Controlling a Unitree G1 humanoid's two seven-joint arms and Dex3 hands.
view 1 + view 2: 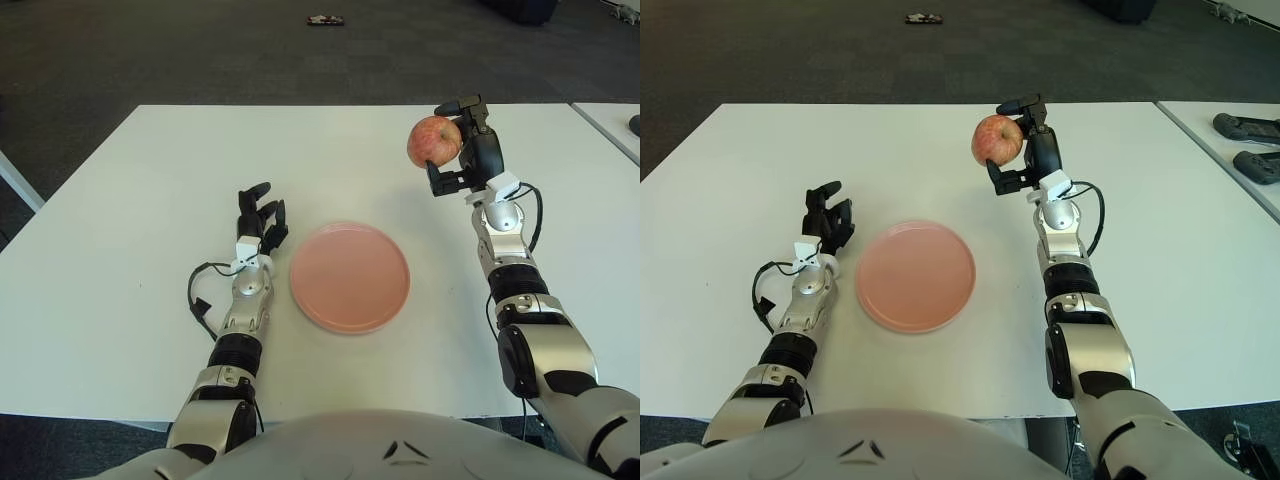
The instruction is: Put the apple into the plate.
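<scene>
Above table [150,180], right hand [462,150] grips apple [433,140]

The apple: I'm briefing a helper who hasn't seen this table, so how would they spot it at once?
Start at the white table and its pink plate. Look to the robot's right of the plate, where the right hand is raised. The apple sits in its fingers, held above the table: the only round, red-and-yellow fruit here.
</scene>
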